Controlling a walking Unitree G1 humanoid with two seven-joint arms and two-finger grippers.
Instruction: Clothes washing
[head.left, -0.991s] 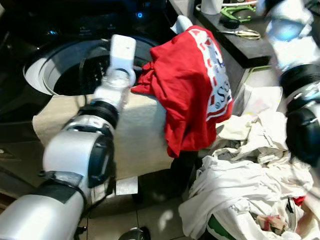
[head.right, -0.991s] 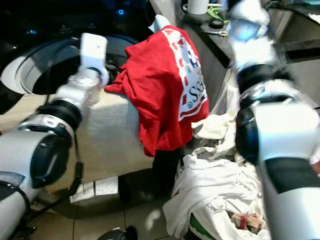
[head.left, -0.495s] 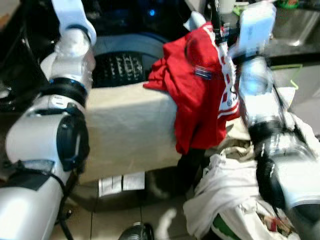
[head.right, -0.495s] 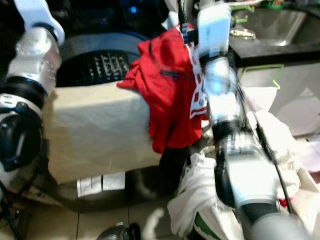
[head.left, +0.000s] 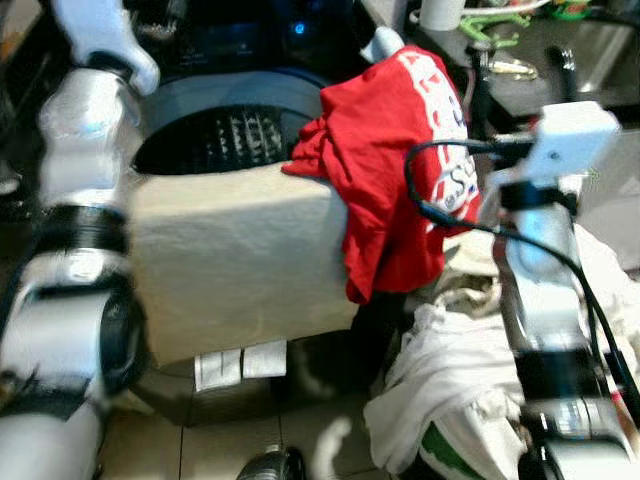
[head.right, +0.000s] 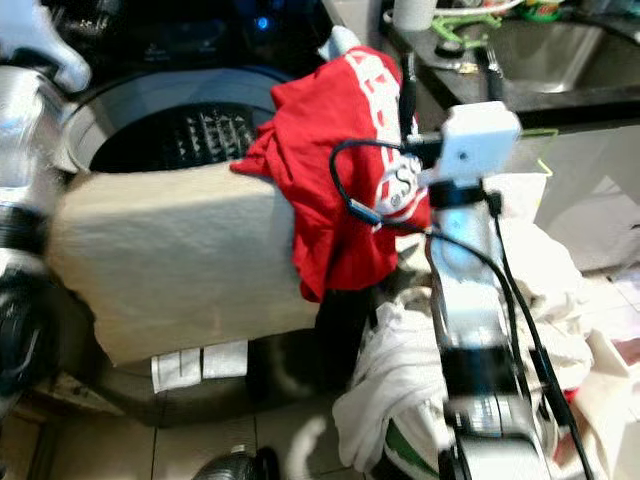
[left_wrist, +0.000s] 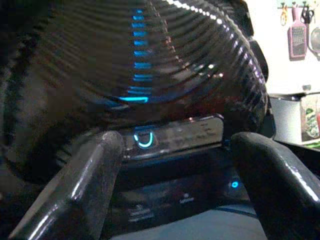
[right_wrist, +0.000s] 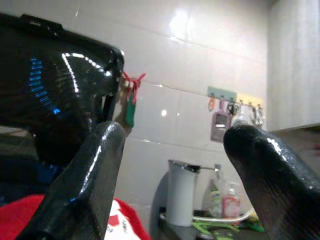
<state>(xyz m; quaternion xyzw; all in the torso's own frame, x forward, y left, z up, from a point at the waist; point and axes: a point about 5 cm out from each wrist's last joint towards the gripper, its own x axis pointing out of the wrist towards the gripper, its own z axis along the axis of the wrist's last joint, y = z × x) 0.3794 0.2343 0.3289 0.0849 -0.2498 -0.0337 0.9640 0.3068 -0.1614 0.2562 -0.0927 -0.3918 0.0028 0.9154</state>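
Observation:
A red shirt (head.left: 395, 170) with white lettering hangs over the right rim of the top-loading washer (head.left: 215, 140), whose drum is uncovered. My right gripper (head.right: 448, 70) is held up just right of the shirt, above the counter edge, open and empty. The right wrist view shows its fingers (right_wrist: 85, 185) spread, with the red shirt (right_wrist: 17, 217) low between them. My left arm (head.left: 90, 120) reaches up along the washer's left side. In the left wrist view the left gripper (left_wrist: 175, 185) is open before the lit control panel (left_wrist: 172, 137) and the raised dark lid (left_wrist: 130, 55).
A beige cloth (head.left: 240, 260) drapes over the washer's front. A pile of white clothes (head.left: 450, 380) lies on the floor at the right. A dark counter (head.left: 520, 90) with a sink (head.right: 560, 50), a white cup (head.left: 440, 12) and small tools stands behind the right arm.
My left gripper rose from the drum rim beside the red shirt, up and to the left. The right arm swung in, then dropped lower on the right. The shirt stays draped.

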